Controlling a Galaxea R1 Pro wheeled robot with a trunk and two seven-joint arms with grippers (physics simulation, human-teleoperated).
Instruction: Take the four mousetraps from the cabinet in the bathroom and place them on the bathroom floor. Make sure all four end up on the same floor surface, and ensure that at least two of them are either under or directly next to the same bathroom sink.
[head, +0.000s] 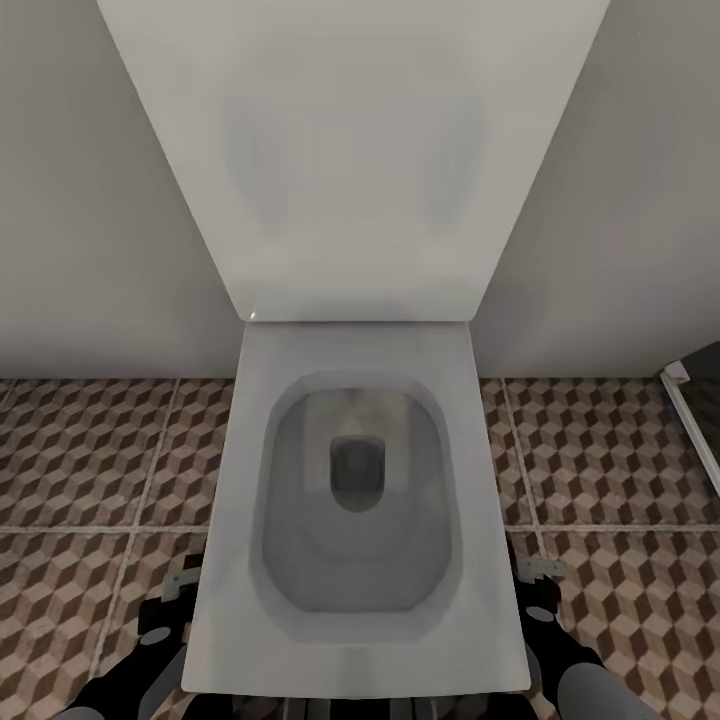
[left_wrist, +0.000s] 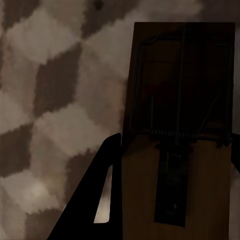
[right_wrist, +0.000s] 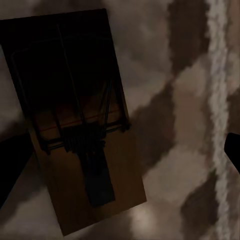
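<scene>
Cube-patterned bathroom floor (head: 90, 470) runs across the lower half of my head view, brown, beige and grey tiles with pale grout lines, meeting a plain pale wall (head: 90, 200) above. Dead centre stands a white toilet (head: 355, 600), its lid (head: 350, 150) raised against the wall and its bowl open toward me. At the right edge, mid-height, a dark panel with a white frame (head: 695, 405) cuts in. My left gripper (head: 170, 600) shows at the lower left, partly tucked behind the toilet's rim, and my right gripper (head: 545, 595) mirrors it at the lower right.

On the left wrist view, a mousetrap (left_wrist: 180, 150) takes up the right half of the frame: a brown board with wire bars, a coil spring across its middle and a dark plate below that. One black finger (left_wrist: 102, 200) rises at the bottom centre, right against the board's edge. I cannot tell whether the jaws are pinching the board. Blurred cube tiles lie beyond.

On the right wrist view, a second mousetrap (right_wrist: 75, 115) sits tilted in the left half, in shadow. A black fingertip (right_wrist: 234, 150) pokes in at the right edge, well apart from the board, with a grout line (right_wrist: 217, 100) running nearby. I cannot tell that hand's state either.
</scene>
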